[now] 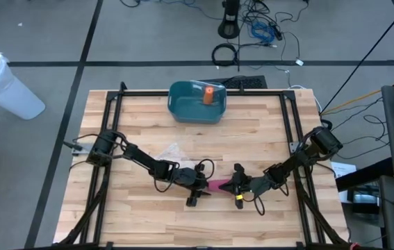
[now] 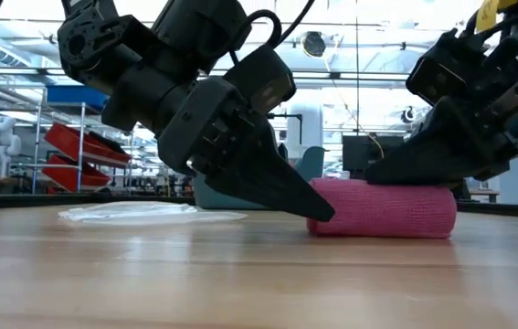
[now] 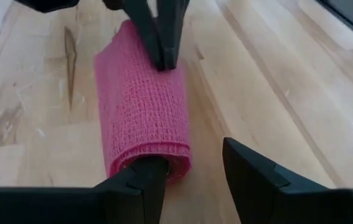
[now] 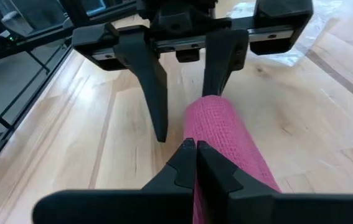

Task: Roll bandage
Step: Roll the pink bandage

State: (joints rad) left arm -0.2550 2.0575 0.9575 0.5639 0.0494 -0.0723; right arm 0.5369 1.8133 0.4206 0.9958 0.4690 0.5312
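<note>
**Rolled bandage between my two grippers**

Wooden tabletop (image 1: pixel 252 132), with a blue bin (image 1: pixel 195 103) at its far edge. The pink bandage roll (image 2: pixel 382 209) lies on its side between my grippers. My left gripper (image 3: pixel 192 174) stands released, one finger (image 3: pixel 148 183) at the roll's near end. My right gripper (image 4: pixel 195 163), clenched empty, presses its tips on the roll's opposite end.

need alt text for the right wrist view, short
A rolled pink bandage lies on the wooden table, the shut right gripper pressing on its near end. Opposite, the left gripper stands open, one finger at the roll's far end.
</note>
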